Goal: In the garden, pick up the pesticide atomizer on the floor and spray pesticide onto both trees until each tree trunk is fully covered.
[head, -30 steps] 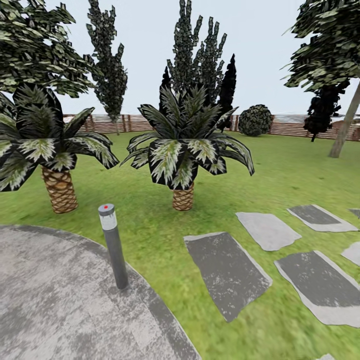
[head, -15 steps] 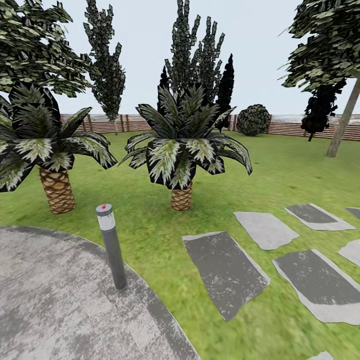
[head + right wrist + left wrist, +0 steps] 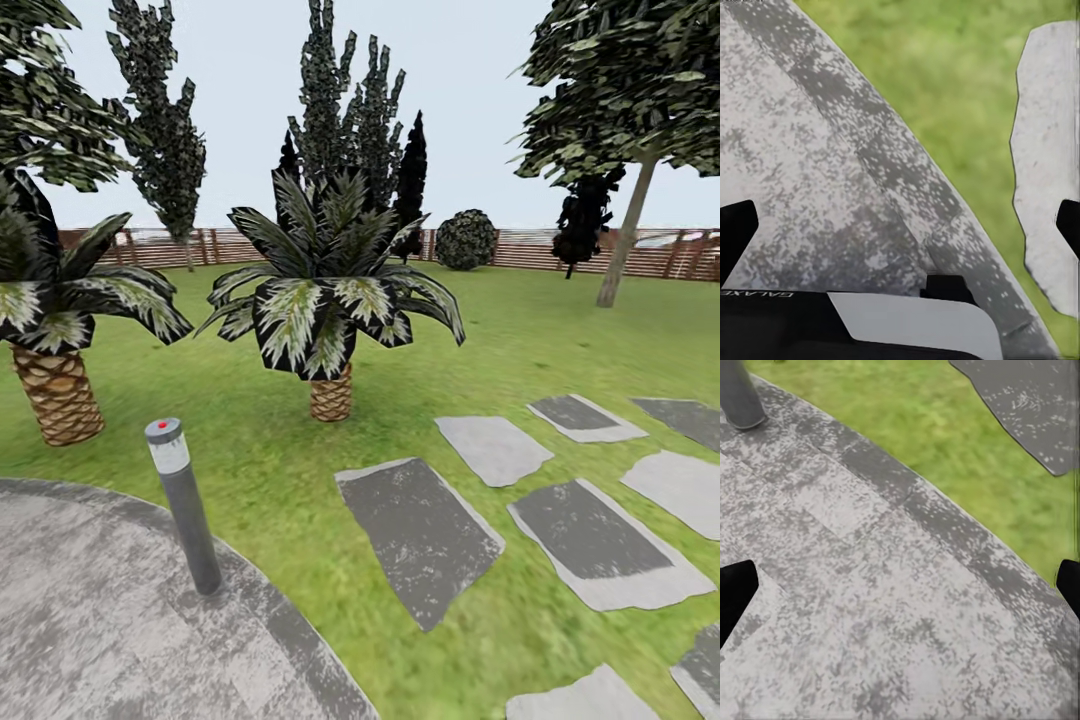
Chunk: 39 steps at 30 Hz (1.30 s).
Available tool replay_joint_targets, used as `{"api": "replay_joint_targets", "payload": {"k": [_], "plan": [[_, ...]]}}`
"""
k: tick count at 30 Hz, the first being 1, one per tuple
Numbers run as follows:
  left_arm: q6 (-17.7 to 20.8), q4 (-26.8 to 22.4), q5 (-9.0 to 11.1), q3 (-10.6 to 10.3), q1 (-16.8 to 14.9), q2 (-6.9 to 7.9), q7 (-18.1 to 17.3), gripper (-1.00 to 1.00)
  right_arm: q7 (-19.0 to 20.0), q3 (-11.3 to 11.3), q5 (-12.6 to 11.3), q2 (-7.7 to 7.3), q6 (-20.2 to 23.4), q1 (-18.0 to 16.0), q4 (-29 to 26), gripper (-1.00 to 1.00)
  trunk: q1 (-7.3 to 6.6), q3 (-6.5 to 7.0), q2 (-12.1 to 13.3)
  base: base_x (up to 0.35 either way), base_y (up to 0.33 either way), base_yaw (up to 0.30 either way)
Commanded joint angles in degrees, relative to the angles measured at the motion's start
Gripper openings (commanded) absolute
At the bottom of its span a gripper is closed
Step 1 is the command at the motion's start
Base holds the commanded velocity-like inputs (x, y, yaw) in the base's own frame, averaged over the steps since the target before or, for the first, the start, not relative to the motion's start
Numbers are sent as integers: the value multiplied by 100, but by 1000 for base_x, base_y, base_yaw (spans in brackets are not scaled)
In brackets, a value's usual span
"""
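The pesticide atomizer is out of view. One tree [image 3: 640, 80] stands at the far right of the garden lawn, its slanting grey-brown tree trunk [image 3: 625, 235] near the fence. The canopy of a second tree [image 3: 40, 110] hangs at the upper left, with its trunk hidden. My left gripper [image 3: 900, 589] is open over grey paving, with only its black fingertips [image 3: 735, 592] at the picture's edges. Also open and holding nothing, my right gripper [image 3: 900, 225] hangs over the paving's curved rim.
A grey bollard lamp [image 3: 185, 505] stands on the edge of the round paved patch [image 3: 90, 620]. Two short palms [image 3: 330, 300] [image 3: 55, 310] grow beyond it. Stepping stones [image 3: 420, 535] cross the lawn at right. A slat fence [image 3: 520, 250] and a round bush [image 3: 465, 240] close the back.
The whole head view has shifted left, so the camera has turned right. More of the right tree and the stepping stones now shows.
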Motion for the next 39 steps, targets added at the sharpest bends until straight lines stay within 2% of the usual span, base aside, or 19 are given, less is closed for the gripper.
{"api": "replay_joint_targets", "payload": {"k": [1, 20, 23, 26, 39], "plan": [[-5, -10, 2, 1, 3, 0, 0, 100, 0, 3, 4, 0, -19, -4, 6, 100, 0, -5, -3, 0, 0, -298], [-6, -1, 2, 1, 5, 0, -7, 100, -3, 1, 3, 0, -19, -4, 6, 100, 0, -6, -3, 0, 0, -285], [-6, 0, 2, 1, 4, 0, -8, 100, -6, -5, 2, -7, -19, -4, 10, 100, 0, -7, -3, 0, 0, -88], [-98, -97, 28, 18, 29, -53, 17, 100, -9, 3, 1, 71, -66, -31, -64, 100, 0, -7, -3, 0, 0, 0], [-98, -168, 28, 18, 29, -53, 17, 100, -9, 3, 1, 71, -66, -31, -64, 100, 0, -7, -3, 0, 0, 0]]}}
